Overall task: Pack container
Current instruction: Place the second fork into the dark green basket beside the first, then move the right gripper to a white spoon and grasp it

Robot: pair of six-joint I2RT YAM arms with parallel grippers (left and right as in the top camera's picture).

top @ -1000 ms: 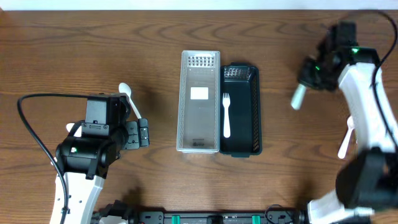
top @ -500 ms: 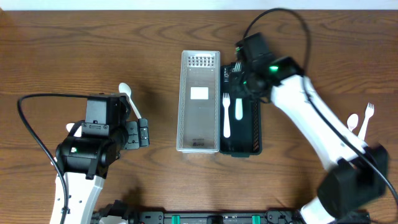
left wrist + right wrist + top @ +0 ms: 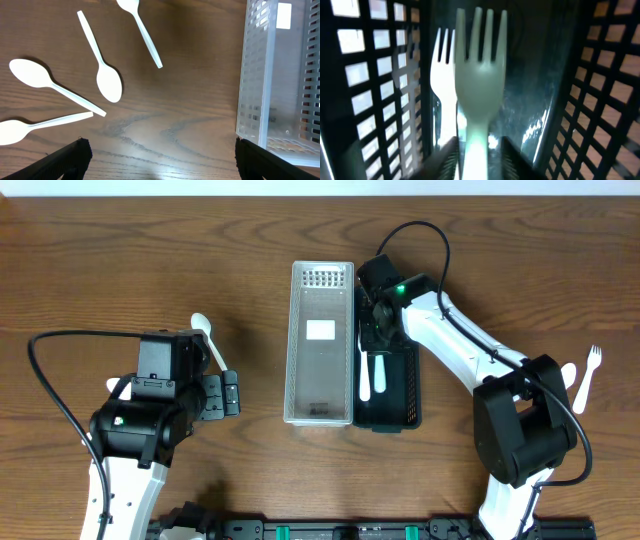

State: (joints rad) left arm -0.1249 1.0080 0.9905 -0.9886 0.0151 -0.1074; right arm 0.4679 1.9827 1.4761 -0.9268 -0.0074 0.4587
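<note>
A black lattice container [image 3: 412, 380] stands beside a clear container [image 3: 295, 340] at the table's middle. One white fork [image 3: 364, 375] lies in the black one. My right gripper [image 3: 378, 330] is inside the black container [image 3: 370, 75], opening to let go of a second white fork [image 3: 480, 65] low over the lying fork [image 3: 442, 85]; the fingers [image 3: 479, 150] flank its handle. My left gripper [image 3: 225, 393] is open and empty [image 3: 160, 162] over bare table, left of the clear container [image 3: 260, 75]. Several white spoons [image 3: 107, 85] lie ahead of it.
A white spoon [image 3: 205, 330] shows beside the left arm. Another fork [image 3: 588, 370] and a spoon [image 3: 568, 375] lie at the far right of the table. The clear container holds only a white label.
My right arm has swung from the far right to the black container with a fork and lowered it inside. The left arm has not moved.
</note>
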